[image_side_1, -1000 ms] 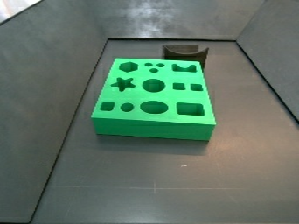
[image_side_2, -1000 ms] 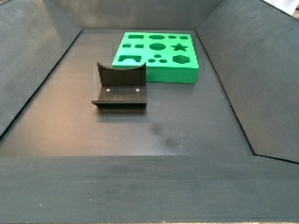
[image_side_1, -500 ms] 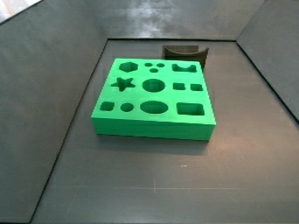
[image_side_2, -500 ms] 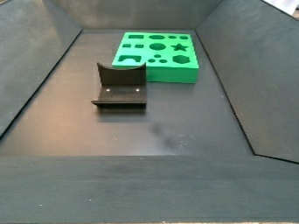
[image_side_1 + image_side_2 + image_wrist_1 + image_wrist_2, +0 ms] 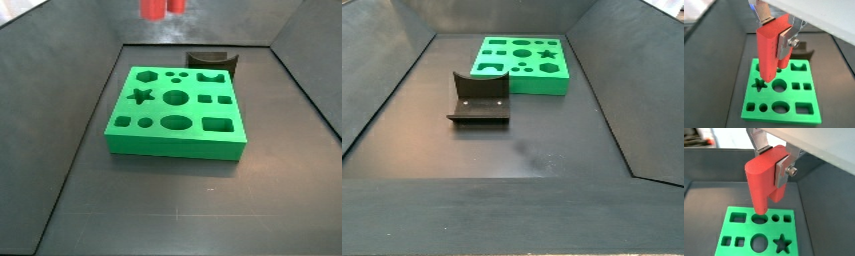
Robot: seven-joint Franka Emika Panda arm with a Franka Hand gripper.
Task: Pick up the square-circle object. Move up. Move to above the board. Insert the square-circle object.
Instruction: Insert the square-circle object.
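My gripper [image 5: 776,32] is shut on the square-circle object [image 5: 767,52], a red upright peg held between the silver fingers [image 5: 787,42]. It hangs high above the board [image 5: 769,97], a bright green slab with star, circle, square and oval cut-outs. Both wrist views show this: the gripper [image 5: 774,159], the peg [image 5: 761,178] and the board [image 5: 751,229] below. In a side view only the peg's lower end [image 5: 163,8] shows at the upper edge, above the far end of the board [image 5: 234,110]. In a side view the board [image 5: 543,85] lies at the far end; the gripper and peg are out of view.
The dark fixture [image 5: 210,60] stands just behind the board, and in a side view it stands in front of the board [image 5: 478,98]. Dark sloped walls enclose the floor on all sides.
The red peg's lower end has come into a side view at the upper edge; earlier it was not there. Board and fixture have not moved.
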